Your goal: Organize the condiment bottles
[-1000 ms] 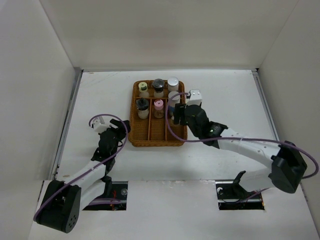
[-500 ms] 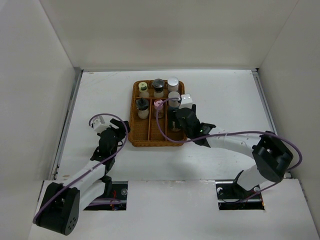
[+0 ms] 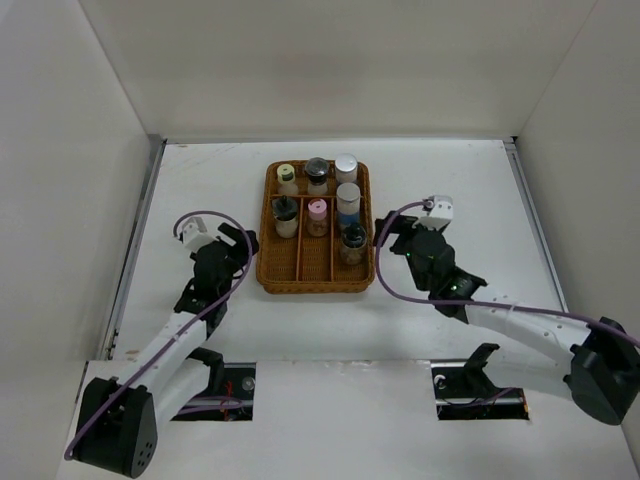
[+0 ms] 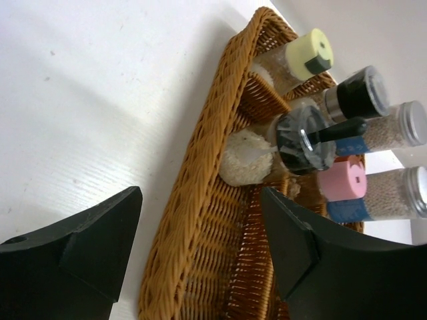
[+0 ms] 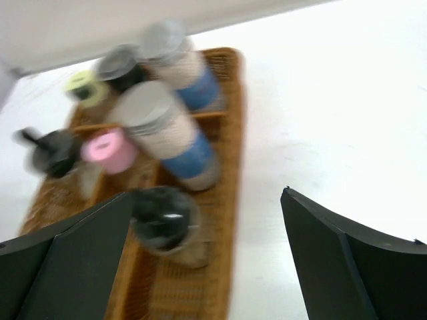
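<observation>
Withdrawn rightward from the wicker tray [image 3: 318, 288], the right gripper [image 5: 205, 200] gapes empty, the black-lidded jar [image 3: 352, 238] standing upright inside.

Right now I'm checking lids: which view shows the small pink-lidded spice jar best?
Left wrist: the small pink-lidded spice jar has its lid close and sharp. Top external shows it tiny, from above; right wrist shows it blurred.

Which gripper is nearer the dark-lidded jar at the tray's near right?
Right. The right gripper is beyond the tray's right edge beside the dark-lidded jar; the left gripper is off the tray's left edge.
</observation>
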{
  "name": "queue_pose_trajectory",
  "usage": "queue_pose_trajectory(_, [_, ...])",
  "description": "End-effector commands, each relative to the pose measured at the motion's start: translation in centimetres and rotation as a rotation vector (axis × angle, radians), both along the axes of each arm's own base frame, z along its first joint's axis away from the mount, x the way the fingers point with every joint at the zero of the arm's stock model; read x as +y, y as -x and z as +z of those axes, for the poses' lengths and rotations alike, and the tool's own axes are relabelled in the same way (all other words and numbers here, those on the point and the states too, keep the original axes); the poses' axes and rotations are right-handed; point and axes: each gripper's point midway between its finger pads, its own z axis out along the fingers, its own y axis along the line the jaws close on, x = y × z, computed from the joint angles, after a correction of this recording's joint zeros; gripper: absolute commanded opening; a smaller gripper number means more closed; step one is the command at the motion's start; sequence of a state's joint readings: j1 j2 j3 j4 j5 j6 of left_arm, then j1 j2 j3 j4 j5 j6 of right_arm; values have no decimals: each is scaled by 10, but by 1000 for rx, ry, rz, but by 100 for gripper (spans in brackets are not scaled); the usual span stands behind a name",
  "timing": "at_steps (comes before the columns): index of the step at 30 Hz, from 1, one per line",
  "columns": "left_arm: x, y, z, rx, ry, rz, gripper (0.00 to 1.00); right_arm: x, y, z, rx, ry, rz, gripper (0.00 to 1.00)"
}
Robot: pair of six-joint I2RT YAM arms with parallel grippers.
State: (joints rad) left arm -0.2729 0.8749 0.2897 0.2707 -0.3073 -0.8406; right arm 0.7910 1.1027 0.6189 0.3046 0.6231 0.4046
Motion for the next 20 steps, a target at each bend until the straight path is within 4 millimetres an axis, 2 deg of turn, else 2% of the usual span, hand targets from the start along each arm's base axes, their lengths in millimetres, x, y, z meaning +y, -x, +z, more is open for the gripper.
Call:
queue_pose_trajectory(1, [1,-7,27,-34,3,-4,71,-36,-14,-18,4,-116,-150,100])
queue_pose_trajectory(4, [7,-9,30,-23,-8,17,73,-46,-21,-35,49,-160,-155,100])
queue_pose_trajectory(8, [6,-16,32,-12,2,20,73,-40,-25,-46,81,-156,-135,100])
queue_pose_trajectory(14, [-16,-20,31,-7,-7,-45,72,-32,-26,-44,78,-129,-111,100])
queue_pose_trajectory(20, [-25,-23,23,15,-32,-74,73,-29,-25,-45,80,-120,-99,100])
